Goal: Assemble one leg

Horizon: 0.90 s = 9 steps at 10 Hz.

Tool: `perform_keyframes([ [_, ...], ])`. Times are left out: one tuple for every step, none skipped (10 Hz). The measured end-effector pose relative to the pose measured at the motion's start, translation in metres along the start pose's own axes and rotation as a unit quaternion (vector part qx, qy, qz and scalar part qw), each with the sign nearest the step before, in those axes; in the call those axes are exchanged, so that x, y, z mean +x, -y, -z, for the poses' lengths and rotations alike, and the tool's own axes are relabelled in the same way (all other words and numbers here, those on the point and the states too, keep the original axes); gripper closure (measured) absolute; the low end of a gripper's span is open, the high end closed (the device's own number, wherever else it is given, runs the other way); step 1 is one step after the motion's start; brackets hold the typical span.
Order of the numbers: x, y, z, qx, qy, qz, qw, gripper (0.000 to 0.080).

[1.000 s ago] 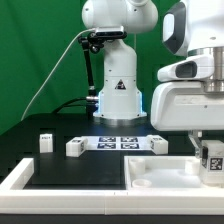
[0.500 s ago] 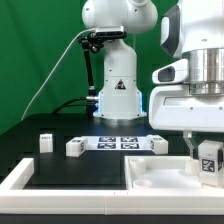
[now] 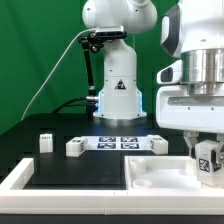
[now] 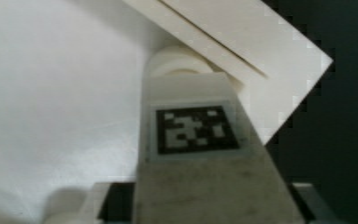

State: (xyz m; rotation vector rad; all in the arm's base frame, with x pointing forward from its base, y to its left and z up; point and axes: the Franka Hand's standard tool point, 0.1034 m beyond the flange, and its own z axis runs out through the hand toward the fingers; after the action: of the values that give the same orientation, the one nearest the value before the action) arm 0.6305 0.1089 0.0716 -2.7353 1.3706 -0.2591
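Observation:
My gripper [image 3: 207,152] is at the exterior view's right, shut on a white leg [image 3: 208,158] with a black-and-white tag, held upright in the corner of the large white rimmed panel [image 3: 160,176]. In the wrist view the held leg [image 4: 197,140] fills the middle, its tip near the panel's corner rim [image 4: 247,45]; my gripper [image 4: 197,200] has its jaws closed on the leg's sides. Three more legs lie on the black table: one [image 3: 45,142] at the left, one [image 3: 75,147] beside the marker board, one [image 3: 157,144] at the board's right end.
The marker board [image 3: 117,143] lies flat in the middle of the table. The robot base [image 3: 118,95] stands behind it. A white frame edge [image 3: 20,180] runs along the front left. A green backdrop is behind.
The gripper with the leg has shifted slightly to the exterior view's left and stays low at the panel's corner. The loose legs have not moved.

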Motion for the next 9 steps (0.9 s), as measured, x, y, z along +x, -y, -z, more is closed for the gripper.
perform_keyframes([
  [0.0000, 0.0000, 0.0000, 0.000, 0.000, 0.000, 1.000, 0.0505],
  [0.0000, 0.0000, 0.0000, 0.000, 0.000, 0.000, 1.000, 0.0504],
  [0.0000, 0.0000, 0.0000, 0.000, 0.000, 0.000, 1.000, 0.0504],
  [0.0000, 0.0000, 0.0000, 0.000, 0.000, 0.000, 1.000, 0.0287],
  [0.0000, 0.0000, 0.0000, 0.000, 0.000, 0.000, 1.000, 0.0287],
  [0.0000, 0.0000, 0.0000, 0.000, 0.000, 0.000, 1.000, 0.0180],
  [0.0000, 0.0000, 0.0000, 0.000, 0.000, 0.000, 1.000, 0.0156],
  [-0.0002, -0.0003, -0.0010, 0.000, 0.000, -0.027, 1.000, 0.0156],
  [-0.0019, 0.0004, -0.0014, -0.001, -0.001, 0.063, 0.998, 0.0151],
])
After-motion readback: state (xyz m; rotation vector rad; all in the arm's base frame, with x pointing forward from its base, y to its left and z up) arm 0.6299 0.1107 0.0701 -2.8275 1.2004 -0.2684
